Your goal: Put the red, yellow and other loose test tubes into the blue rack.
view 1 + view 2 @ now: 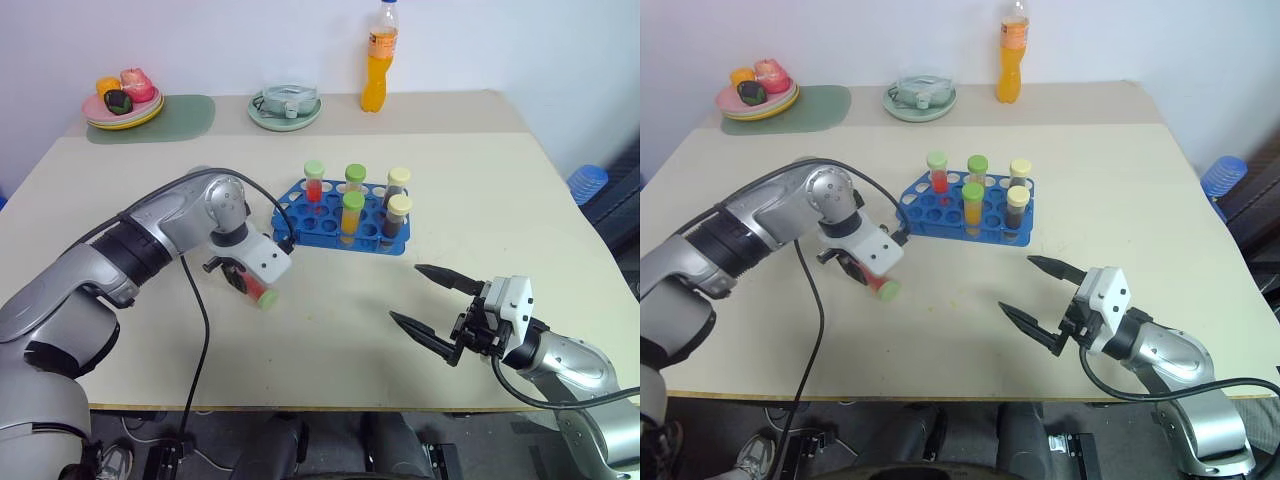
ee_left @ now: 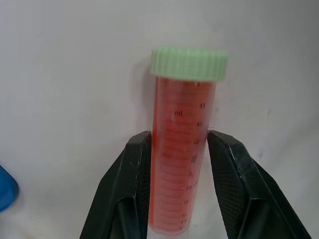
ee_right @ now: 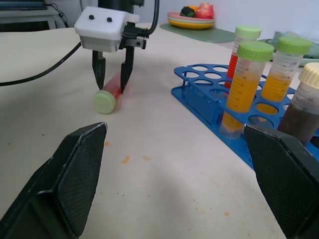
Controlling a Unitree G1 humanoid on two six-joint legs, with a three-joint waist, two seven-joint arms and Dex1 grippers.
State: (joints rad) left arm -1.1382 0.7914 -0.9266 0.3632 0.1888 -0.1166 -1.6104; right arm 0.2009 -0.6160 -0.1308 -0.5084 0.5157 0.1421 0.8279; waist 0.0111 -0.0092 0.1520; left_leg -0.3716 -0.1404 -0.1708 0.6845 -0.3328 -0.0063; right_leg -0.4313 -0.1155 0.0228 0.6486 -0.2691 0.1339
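Red tube point(image 2: 182, 164) base cut off by frame edge; blue rack point(image 3: 209, 84) far end hidden behind tubes.

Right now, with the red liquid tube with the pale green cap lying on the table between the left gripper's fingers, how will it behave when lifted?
The red tube with the pale green screw cap is round and lies on its side, so it would probably roll if released. Its smooth plastic wall may slip between the left gripper fingers. Nearly full, it likely feels fairly heavy.

Bright, even light; soft shadows on table point(image 1: 520, 250); left wrist view rather dim.
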